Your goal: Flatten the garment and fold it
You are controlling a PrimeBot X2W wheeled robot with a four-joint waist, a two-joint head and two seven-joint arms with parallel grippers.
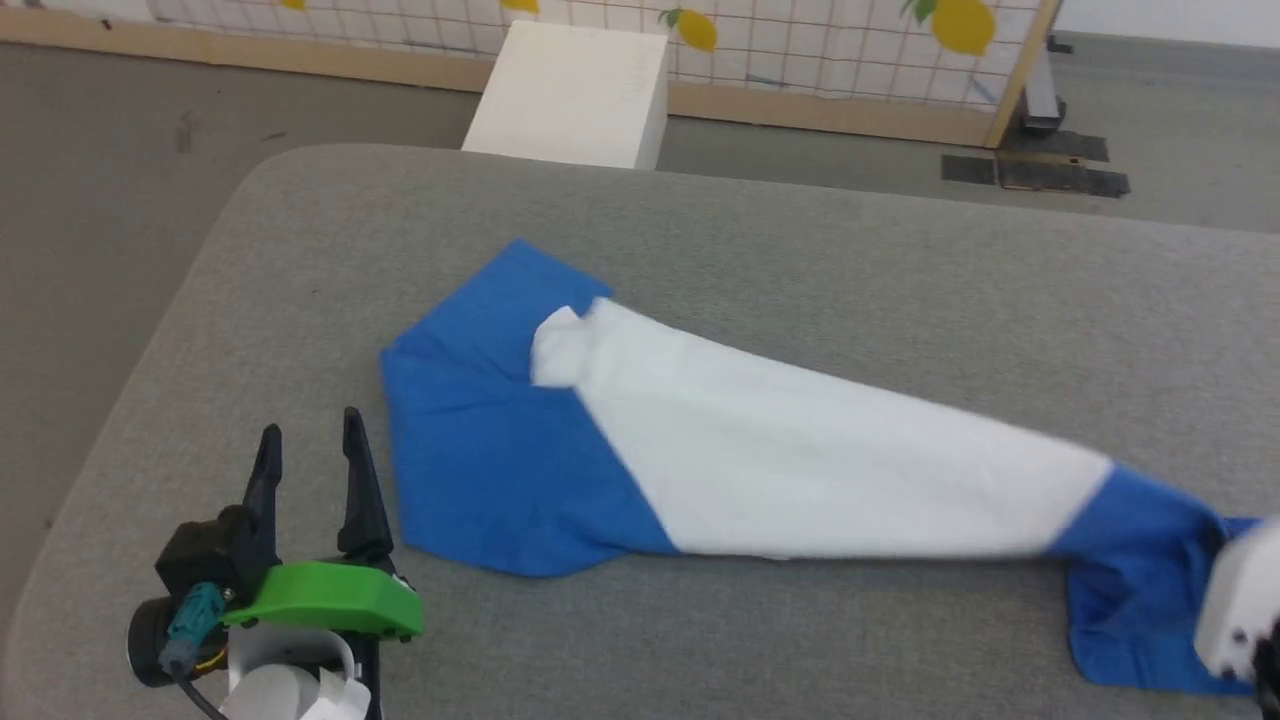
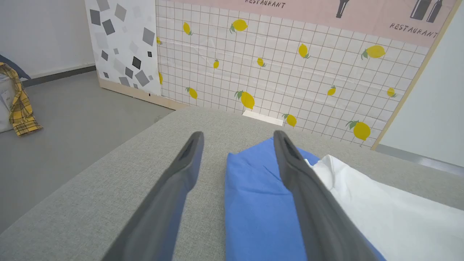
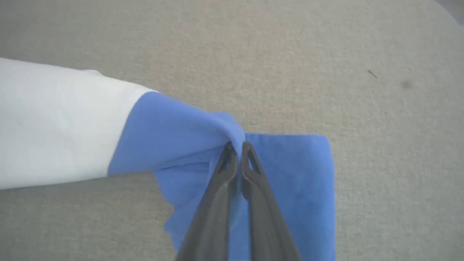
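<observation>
From my head, I see the garment (image 1: 800,450) lying on the grey padded table (image 1: 800,220), drawn into one long slanting band. It is blue at the left end, white through the middle and blue again at the lower right corner. My left gripper (image 1: 310,425) stands just beside the left blue part, its fingers spread and holding nothing. At the right edge the pale casing of my right arm (image 1: 1235,610) sits over the blue cloth, and the frame cuts off its fingers there.

From my left wrist, the two fingers stand wide apart above the table. The blue edge lies between them and under the right-hand one, with white beyond it. I cannot tell whether they touch it.

From my right wrist, my right gripper (image 3: 238,145) is pressed together on a raised fold of blue sleeve, with a flatter blue piece beneath.

I judge this to be the flattening step, with folding not yet begun. Next my left fingers need a hold on the near blue edge, so both ends can be spread level.

I cannot make out how many layers I pinch, nor the neckline or hem. The white stretch blurs toward the right.
</observation>
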